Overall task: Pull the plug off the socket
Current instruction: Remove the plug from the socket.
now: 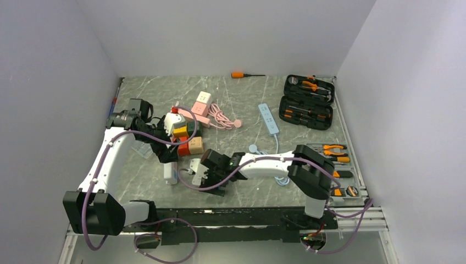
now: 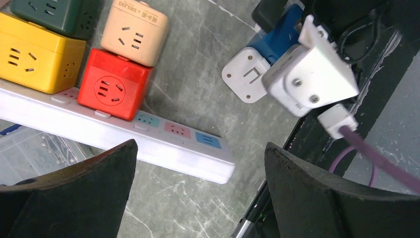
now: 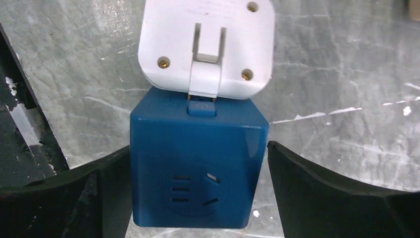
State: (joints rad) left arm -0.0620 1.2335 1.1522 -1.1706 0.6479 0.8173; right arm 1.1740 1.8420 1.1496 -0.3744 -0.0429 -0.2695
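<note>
A blue cube socket (image 3: pixel 198 168) sits between my right gripper's (image 3: pixel 198 148) fingers, which are open on its two sides. A white plug adapter (image 3: pixel 207 44) is stuck in the cube's far face, and both lie low over the table. In the top view the right gripper (image 1: pixel 202 175) is at the near middle with the white plug (image 1: pixel 195 165) at its tip. My left gripper (image 2: pixel 198 148) is open and empty, hovering over the end of a white power strip (image 2: pixel 148 139). From there I see the plug (image 2: pixel 246 74) and cube (image 2: pixel 280 37) at the upper right.
Red (image 2: pixel 115 84), yellow (image 2: pixel 39 59), beige (image 2: pixel 133 32) and green (image 2: pixel 54 15) cubes stand on or by the strip. Pink cubes with a cable (image 1: pixel 206 107), a light-blue strip (image 1: pixel 268 118), an open tool case (image 1: pixel 306 102), a screwdriver (image 1: pixel 242 75) and pliers (image 1: pixel 335 154) lie farther off.
</note>
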